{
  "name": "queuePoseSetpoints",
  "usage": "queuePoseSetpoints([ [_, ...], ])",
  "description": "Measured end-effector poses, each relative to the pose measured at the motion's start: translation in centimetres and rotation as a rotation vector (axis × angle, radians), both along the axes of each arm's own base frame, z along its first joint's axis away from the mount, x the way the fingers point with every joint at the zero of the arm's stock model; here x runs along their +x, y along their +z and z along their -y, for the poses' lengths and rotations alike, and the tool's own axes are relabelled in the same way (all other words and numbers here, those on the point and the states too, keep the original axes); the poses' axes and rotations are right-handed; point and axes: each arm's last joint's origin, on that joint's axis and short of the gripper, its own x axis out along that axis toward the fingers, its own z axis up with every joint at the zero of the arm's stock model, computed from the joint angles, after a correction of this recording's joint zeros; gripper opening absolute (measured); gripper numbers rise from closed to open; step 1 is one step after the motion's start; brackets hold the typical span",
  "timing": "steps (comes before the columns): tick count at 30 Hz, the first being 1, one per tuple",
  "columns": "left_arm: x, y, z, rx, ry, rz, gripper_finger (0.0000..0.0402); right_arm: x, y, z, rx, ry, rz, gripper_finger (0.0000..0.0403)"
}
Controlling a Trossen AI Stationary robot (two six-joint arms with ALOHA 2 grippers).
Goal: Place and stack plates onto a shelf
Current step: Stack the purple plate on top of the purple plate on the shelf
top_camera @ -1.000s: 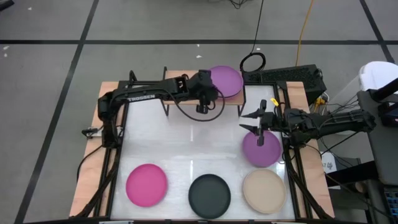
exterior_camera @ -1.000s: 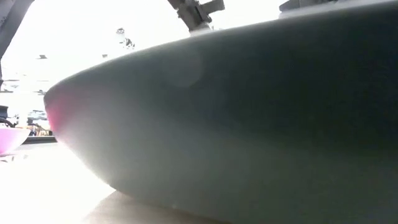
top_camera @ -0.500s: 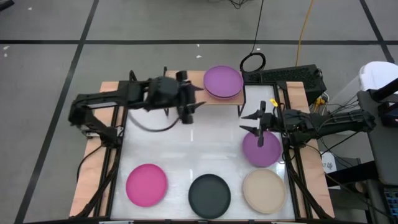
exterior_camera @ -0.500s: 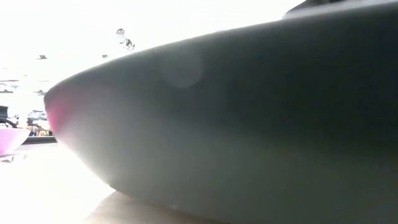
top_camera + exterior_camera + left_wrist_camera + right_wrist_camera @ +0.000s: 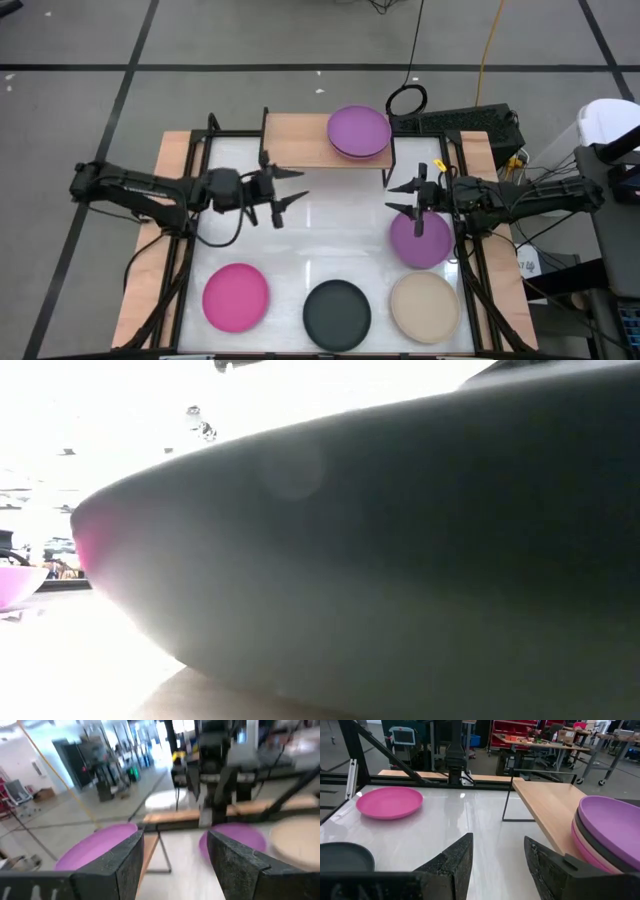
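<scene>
With a small stack already on the shelf, a purple plate uppermost, four plates wait on the table in front of the shelf: purple, magenta, black and beige. Both grippers are partly open and empty, the left gripper just in front of the shelf, the right gripper above the loose purple plate. These plates look stiff, light and smooth, so I would pinch one at its raised rim.

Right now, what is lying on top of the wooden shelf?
On the shelf sits a stack of plates, at its right end. A purple plate is on top; the right wrist view shows a dark and a pink rim beneath. Anything lower is covered.
</scene>
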Motion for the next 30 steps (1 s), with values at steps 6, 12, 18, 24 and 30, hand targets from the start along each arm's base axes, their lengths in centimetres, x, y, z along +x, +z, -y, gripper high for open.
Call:
queuePoseSetpoints([
  [6, -1.4, -3.5, 0.2, -0.049, -0.014, 0.124, 0.0223, 0.2, -0.5, 0.0, 0.018, -0.009, 0.022, 0.0157],
  [12, -1.5, -4.0, 0.3, -0.055, -0.018, 0.131, 0.0223, 0.9, -0.8, 0.0, 0.017, -0.014, -0.014, 0.0157],
  [18, -1.6, -3.7, 0.3, -0.049, -0.019, 0.157, 0.0223, 1.7, 0.1, 0.1, 0.037, -0.033, -0.144, 0.0157],
  [24, -1.6, -3.9, 0.3, -0.07, -0.021, 0.142, 0.0223, 1.8, -0.8, 0.0, 0.107, -0.016, -0.309, 0.0157],
  [30, -1.6, -3.9, 0.3, -0.074, -0.021, 0.135, 0.0223, 1.2, -2.5, -0.3, 0.228, 0.022, -0.503, 0.0157],
])
